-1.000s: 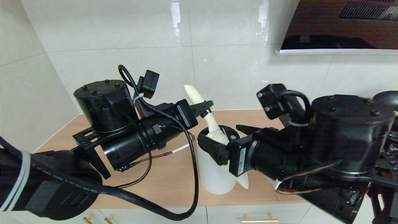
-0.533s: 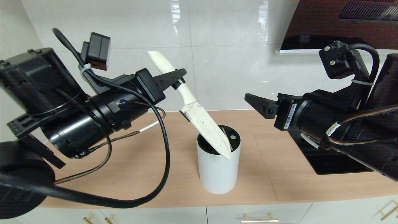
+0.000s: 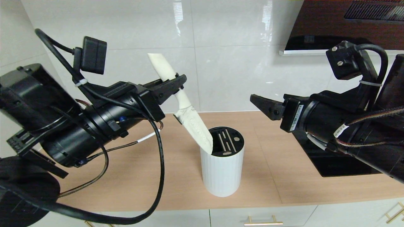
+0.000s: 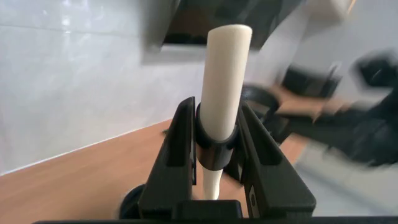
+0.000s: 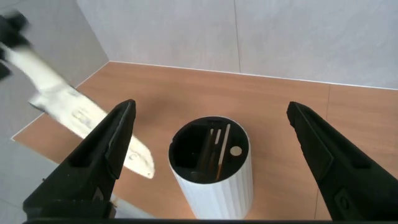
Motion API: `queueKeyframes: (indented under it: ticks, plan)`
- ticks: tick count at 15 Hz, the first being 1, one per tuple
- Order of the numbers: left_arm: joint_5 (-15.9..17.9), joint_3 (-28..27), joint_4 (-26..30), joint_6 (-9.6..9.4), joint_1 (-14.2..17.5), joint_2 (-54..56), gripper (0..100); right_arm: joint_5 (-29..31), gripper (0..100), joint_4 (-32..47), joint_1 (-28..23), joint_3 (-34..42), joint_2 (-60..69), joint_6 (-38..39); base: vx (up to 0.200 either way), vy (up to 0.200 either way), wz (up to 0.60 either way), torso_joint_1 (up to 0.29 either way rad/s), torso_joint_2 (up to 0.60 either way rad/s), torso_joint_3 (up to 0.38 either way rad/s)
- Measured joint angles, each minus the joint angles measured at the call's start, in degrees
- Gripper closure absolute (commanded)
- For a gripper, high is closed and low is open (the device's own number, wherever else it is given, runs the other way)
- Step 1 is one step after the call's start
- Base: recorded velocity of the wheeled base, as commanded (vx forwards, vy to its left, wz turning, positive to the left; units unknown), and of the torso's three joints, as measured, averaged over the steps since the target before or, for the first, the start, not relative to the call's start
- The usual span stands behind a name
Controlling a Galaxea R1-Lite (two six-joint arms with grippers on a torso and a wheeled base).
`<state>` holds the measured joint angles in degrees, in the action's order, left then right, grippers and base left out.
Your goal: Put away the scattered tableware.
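Knife (image 3: 192, 124), white, handle up and tip down, is tilted with the tip low toward the right. It is held in the air above the counter, and the tip sits right at the near-left rim of the knife holder (image 3: 222, 170), not in any slot. Can't tell if the tip touches the rim.

Nearest: gold drawer handle (image 3: 258, 219) under the counter edge. Next is the wooden countertop (image 3: 142, 176). The holder, a white ribbed cylinder, stands upright on it at centre, with its dark slotted top (image 3: 225, 140) facing up.

Left gripper (image 3: 176, 83) comes in from the left, jaws clamped around the middle of the knife handle. Right gripper (image 5: 210, 109) hangs right of the holder, well apart from it, jaws spread wide and holding nothing. Black cooktop (image 3: 331, 164) is set into the counter at right. White tiled wall (image 3: 221, 47) lies beyond.

Step, as judged: seat the blade in a slot. To do it well:
- Bring the blade closer to upright.
- Shift the tip right, off the rim and over a long slot.
- Turn the flat of the blade parallel to that slot.
- Lower slowly and keep the clamp on until the blade seats.

A tip catching the rim could tip the holder over. The right gripper could steady it.
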<state>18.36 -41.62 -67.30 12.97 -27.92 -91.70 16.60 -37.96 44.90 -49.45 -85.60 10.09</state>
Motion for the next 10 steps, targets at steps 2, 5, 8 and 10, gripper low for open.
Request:
queueKeyframes:
  ticks: [2, 5, 8, 10]
  plan:
    - [0.09, 0.63, -7.14, -3.56, -0.24, -2.68, 100, 0.0, 0, 0.04, 0.0, 0.22, -0.12, -0.06, 0.0, 0.0, 0.0, 0.0, 0.0, 0.0]
    - [0.55, -3.13, -7.74, -4.22, -0.59, -5.46, 100, 0.04, 0, 0.02, 0.0, 0.33, -0.37, -0.09, 0.0, 0.0, 0.0, 0.0, 0.0, 0.0]
    - [0.82, -6.75, -1.69, -6.11, -0.77, -5.94, 100, 0.26, 0, 0.02, 0.0, 0.63, -0.2, -1.32, 0.0, 0.0, 0.0, 0.0, 0.0, 0.0]
    - [1.07, -6.78, -1.1, -9.78, -0.91, -6.78, 100, 0.37, 0, 0.0, 0.0, 1.02, -0.06, -1.48, 0.0, 0.0, 0.0, 0.0, 0.0, 0.0]
